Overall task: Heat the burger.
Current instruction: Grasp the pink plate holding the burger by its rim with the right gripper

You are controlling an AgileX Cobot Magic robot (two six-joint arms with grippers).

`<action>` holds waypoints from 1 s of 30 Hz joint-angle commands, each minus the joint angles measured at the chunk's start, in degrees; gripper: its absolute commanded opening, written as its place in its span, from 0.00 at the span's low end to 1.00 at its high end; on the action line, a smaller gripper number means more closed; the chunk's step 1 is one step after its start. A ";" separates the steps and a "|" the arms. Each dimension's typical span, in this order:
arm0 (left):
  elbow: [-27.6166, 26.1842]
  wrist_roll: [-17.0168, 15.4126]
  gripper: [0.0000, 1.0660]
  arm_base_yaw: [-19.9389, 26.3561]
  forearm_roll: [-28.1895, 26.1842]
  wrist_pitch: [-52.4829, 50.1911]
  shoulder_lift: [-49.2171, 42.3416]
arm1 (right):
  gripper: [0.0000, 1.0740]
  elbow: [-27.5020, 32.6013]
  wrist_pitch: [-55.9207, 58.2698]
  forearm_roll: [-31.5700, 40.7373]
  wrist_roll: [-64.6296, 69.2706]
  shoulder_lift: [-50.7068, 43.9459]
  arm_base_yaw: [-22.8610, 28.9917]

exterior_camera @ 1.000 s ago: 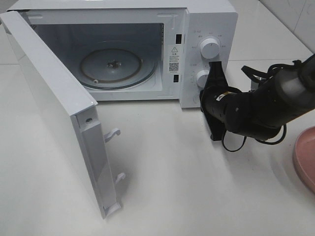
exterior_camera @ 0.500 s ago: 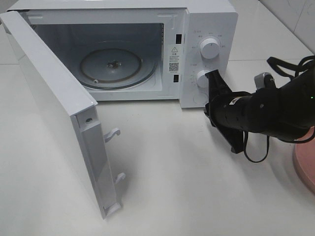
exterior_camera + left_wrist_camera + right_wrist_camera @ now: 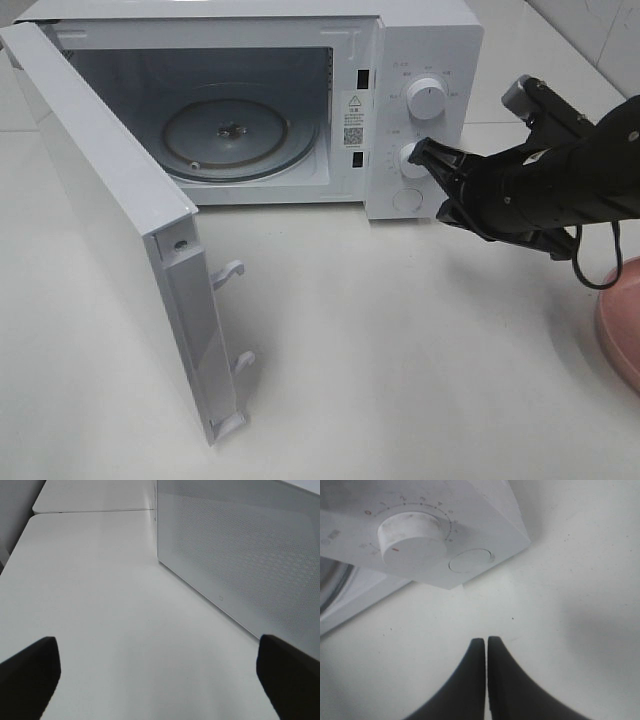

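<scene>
The burger is out of view in every frame. The white microwave (image 3: 425, 35) stands at the back with its door (image 3: 110, 210) swung wide to the left, and its glass turntable (image 3: 230, 135) is bare. My right gripper (image 3: 420, 153) is shut with nothing in it; its tips sit right at the lower knob (image 3: 407, 160) of the control panel. In the right wrist view the right gripper (image 3: 486, 641) has its fingers pressed together, just short of that knob (image 3: 412, 537) and a round button (image 3: 470, 560). My left gripper (image 3: 160, 680) is open and empty, high over the table beside the door's perforated face (image 3: 240, 555).
The edge of a pink plate (image 3: 622, 320) shows at the far right of the table. An upper knob (image 3: 427, 98) sits above the lower one. The open door's latch hooks (image 3: 232, 270) stick out over the table in front of the oven.
My right arm has turned and swung up and to the right. Its shut gripper, earlier upright before the control panel, now points its tips at the lower knob. The left gripper has stayed open.
</scene>
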 commanded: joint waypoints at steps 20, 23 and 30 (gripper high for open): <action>0.23 -0.23 0.94 -0.23 -0.29 -0.57 -1.32 | 0.21 -2.52 34.84 -21.26 -15.64 -8.65 -6.47; 0.23 -0.23 0.94 -0.23 -0.29 -0.57 -1.32 | 0.41 -4.01 38.45 -24.41 -14.90 -8.65 -6.47; 0.23 -0.23 0.94 -0.23 -0.29 -0.57 -1.32 | 0.94 -5.21 43.14 -31.05 -14.67 -8.65 -6.47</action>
